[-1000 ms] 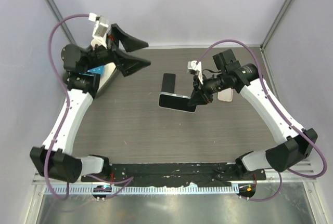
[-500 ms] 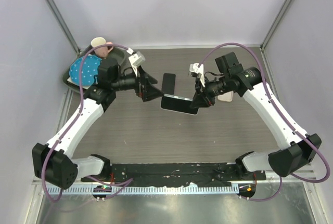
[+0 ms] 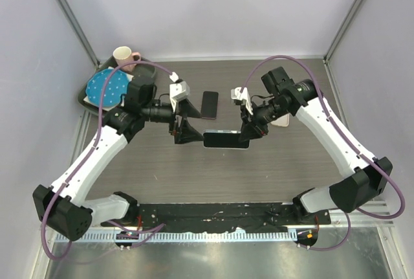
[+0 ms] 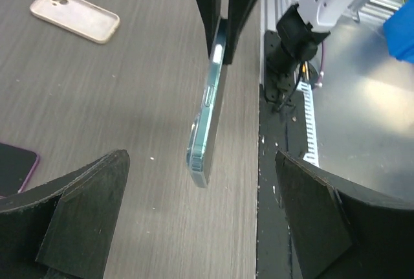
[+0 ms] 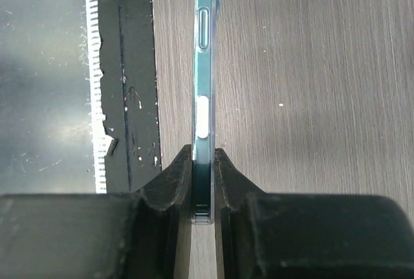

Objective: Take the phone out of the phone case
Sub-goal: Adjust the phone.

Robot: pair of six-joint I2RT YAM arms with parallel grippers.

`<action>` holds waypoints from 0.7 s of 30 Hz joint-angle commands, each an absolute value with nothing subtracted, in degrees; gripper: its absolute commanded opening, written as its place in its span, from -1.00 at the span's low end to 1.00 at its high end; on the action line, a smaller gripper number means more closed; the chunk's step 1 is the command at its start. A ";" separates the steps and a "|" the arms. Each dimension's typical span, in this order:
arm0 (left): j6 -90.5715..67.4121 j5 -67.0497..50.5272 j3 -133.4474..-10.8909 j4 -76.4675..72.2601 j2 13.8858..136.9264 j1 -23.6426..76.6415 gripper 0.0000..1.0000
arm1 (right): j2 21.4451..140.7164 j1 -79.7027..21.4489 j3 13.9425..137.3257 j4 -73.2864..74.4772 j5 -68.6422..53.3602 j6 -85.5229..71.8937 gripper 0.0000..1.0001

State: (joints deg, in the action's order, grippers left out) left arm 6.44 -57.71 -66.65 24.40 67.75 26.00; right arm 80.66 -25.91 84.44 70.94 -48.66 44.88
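Note:
The phone in its clear phone case [image 3: 226,140] hangs above the table, with my right gripper [image 3: 248,133] shut on its right end. From the right wrist it shows edge-on, a teal phone [image 5: 204,65] pinched between the two black fingers [image 5: 173,185]. My left gripper [image 3: 192,123] is wide open just left of the phone's free end and touches nothing. From the left wrist the phone [image 4: 209,127] hangs edge-on beyond and between the spread fingers [image 4: 77,217], gripped at its far end by the right gripper.
A dark phone [image 3: 208,104] lies flat behind the held one. A beige empty case [image 3: 281,120] lies under the right arm, also visible as the beige case [image 4: 74,13]. At the back left stand a pink cup [image 3: 123,54] and a blue dotted cloth on a dark tray [image 3: 85,94].
My left arm came down and forward from high above the back middle, bringing its open gripper up to the phone's free end. The right gripper shifted the phone slightly forward and levelled it.

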 commanded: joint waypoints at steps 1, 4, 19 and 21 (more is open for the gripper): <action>13.26 -58.27 -67.15 31.10 68.55 28.12 1.00 | 79.28 -26.89 88.07 68.12 -50.01 44.92 -0.98; 14.85 -57.05 -67.24 33.47 69.08 29.97 1.00 | 79.28 -27.68 87.89 65.05 -49.57 42.55 -0.98; 19.51 -57.65 -66.62 37.08 73.83 33.57 0.85 | 83.32 -31.55 90.44 61.08 -48.78 39.29 -0.98; 19.95 -58.09 -66.36 37.35 73.65 33.66 0.74 | 83.50 -31.55 90.44 61.08 -48.34 39.81 -0.98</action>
